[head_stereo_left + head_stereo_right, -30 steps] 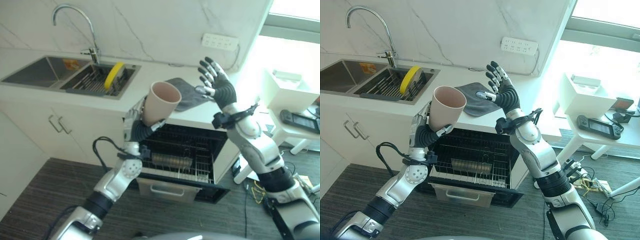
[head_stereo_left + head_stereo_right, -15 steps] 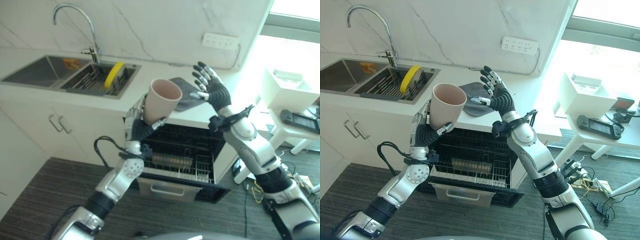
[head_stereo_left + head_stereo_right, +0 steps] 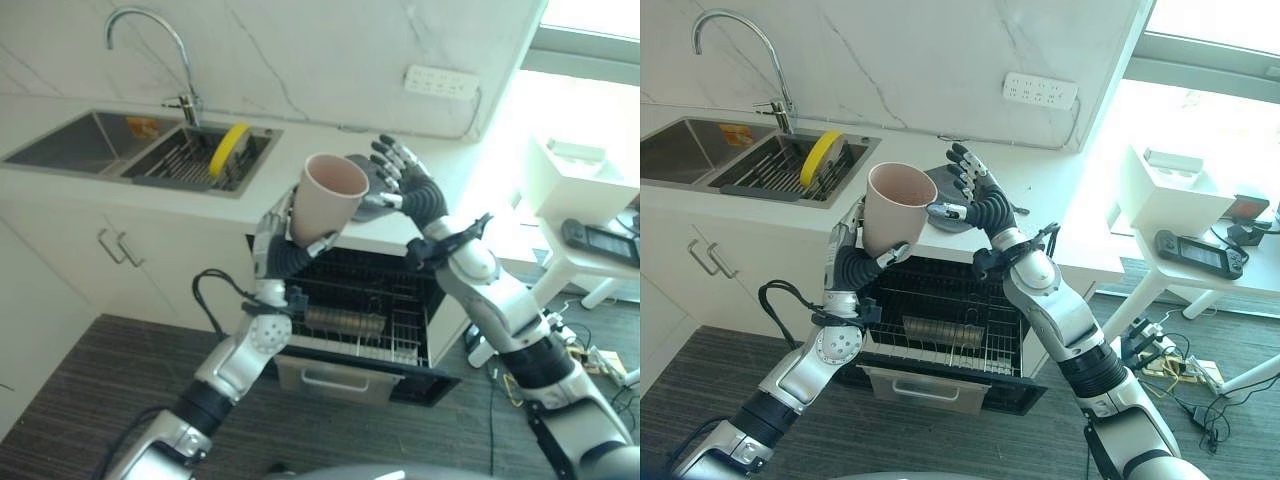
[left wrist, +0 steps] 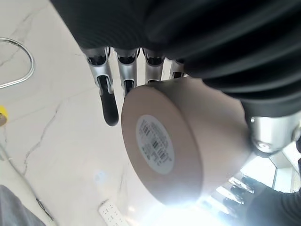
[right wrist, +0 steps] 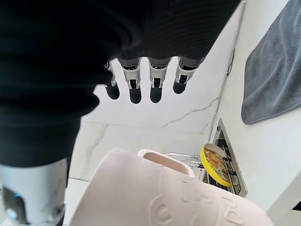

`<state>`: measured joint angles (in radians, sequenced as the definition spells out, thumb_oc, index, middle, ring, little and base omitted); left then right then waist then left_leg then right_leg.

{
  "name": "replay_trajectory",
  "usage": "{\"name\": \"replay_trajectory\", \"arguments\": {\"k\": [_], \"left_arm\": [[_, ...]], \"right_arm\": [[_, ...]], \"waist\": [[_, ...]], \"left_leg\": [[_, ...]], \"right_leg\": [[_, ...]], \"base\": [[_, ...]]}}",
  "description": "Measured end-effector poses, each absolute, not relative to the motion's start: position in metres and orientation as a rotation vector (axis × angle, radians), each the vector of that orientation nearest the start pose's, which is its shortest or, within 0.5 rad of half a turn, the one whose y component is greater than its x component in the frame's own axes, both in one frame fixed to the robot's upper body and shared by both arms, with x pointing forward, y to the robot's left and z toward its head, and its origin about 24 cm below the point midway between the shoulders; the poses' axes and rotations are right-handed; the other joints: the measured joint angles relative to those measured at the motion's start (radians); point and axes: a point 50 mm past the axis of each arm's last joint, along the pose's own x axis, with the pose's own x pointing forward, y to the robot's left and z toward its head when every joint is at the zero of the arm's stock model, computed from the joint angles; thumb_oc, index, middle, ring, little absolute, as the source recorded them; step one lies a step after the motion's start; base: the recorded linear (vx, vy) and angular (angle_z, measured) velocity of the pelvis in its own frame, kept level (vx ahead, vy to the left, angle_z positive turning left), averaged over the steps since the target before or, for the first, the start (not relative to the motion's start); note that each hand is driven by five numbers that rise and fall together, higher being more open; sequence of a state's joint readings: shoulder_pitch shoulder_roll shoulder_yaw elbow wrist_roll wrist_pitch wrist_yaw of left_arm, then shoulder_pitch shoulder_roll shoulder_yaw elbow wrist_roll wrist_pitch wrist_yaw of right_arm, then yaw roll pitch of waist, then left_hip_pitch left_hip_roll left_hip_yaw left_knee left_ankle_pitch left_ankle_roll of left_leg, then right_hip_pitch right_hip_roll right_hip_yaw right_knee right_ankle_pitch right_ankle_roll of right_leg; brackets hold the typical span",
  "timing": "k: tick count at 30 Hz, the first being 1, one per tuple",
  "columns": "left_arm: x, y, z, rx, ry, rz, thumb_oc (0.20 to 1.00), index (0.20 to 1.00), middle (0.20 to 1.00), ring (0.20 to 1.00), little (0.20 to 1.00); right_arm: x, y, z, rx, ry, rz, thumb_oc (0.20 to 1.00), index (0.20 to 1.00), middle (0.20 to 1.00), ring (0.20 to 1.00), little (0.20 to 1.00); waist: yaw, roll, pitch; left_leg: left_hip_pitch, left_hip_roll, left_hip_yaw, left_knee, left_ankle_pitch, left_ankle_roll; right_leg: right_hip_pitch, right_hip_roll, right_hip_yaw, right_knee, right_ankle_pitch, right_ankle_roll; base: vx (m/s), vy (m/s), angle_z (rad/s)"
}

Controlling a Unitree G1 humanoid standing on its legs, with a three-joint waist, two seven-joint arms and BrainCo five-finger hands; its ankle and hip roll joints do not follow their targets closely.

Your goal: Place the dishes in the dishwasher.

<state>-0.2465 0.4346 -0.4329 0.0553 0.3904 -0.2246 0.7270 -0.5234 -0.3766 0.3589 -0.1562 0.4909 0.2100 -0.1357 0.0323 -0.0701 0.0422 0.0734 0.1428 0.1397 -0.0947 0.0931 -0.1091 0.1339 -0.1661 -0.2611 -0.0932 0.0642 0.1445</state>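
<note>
- Holding one pale pink mug (image 3: 330,203) up in front of the surface (image 3: 120,190), the left hand (image 3: 272,240) has its fingers curled round the mug's body, mouth tilted up and toward the camera; the left wrist view shows the mug's flat base with a sticker on it.
- Reaching in beside the mug's rim, the right hand (image 3: 975,200) has its fingers spread and straight, holding nothing; its thumb tip looks just beside the mug, though I cannot tell whether it touches.
- Judging by this, the step in hand looks like a pass of the mug from left hand to right, or a two-handed steadying, ahead of loading it.
- Below both hands one dishwasher (image 3: 370,310) stands open with its wire rack (image 3: 355,300) pulled forward; something metal-looking lies in the rack, too unclear to name.
- Next, the right hand would need to close round the mug's body or handle before the left lets go, then lower it into a free part of the rack, most likely mouth down.
- Counted otherwise: one yellow plate (image 3: 232,148) standing on edge in the drying rack of the sink (image 3: 70,145), one tap (image 3: 150,50), one grey cloth (image 3: 385,205) lying flat on the surface behind the right hand.
</note>
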Motion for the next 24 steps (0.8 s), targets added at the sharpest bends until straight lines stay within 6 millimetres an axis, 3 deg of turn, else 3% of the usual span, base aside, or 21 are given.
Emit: {"name": "replay_trajectory", "arguments": {"k": [16, 24], "left_arm": [[0.270, 0.130, 0.106, 0.609, -0.645, 0.146, 0.200, 0.200, 0.200, 0.200, 0.200], [0.273, 0.121, 0.113, 0.603, -0.678, 0.111, 0.200, 0.200, 0.200, 0.200, 0.200]], "right_arm": [[0.299, -0.071, 0.166, -0.017, -0.225, 0.508, 1.000, 1.000, 1.000, 1.000, 1.000], [0.303, -0.062, 0.187, -0.019, -0.281, 0.525, 1.000, 1.000, 1.000, 1.000, 1.000]], "waist": [[0.001, 0.001, 0.001], [0.003, 0.002, 0.001]], "left_leg": [[-0.002, -0.002, -0.009, 0.000, 0.000, 0.001], [-0.002, -0.002, -0.018, 0.000, 0.000, 0.000]], "right_leg": [[0.002, -0.001, -0.005, 0.000, 0.000, 0.000], [0.009, -0.002, -0.019, 0.000, -0.002, 0.001]], "base": [[0.00, 0.000, 0.00], [-0.02, -0.002, 0.04]]}}
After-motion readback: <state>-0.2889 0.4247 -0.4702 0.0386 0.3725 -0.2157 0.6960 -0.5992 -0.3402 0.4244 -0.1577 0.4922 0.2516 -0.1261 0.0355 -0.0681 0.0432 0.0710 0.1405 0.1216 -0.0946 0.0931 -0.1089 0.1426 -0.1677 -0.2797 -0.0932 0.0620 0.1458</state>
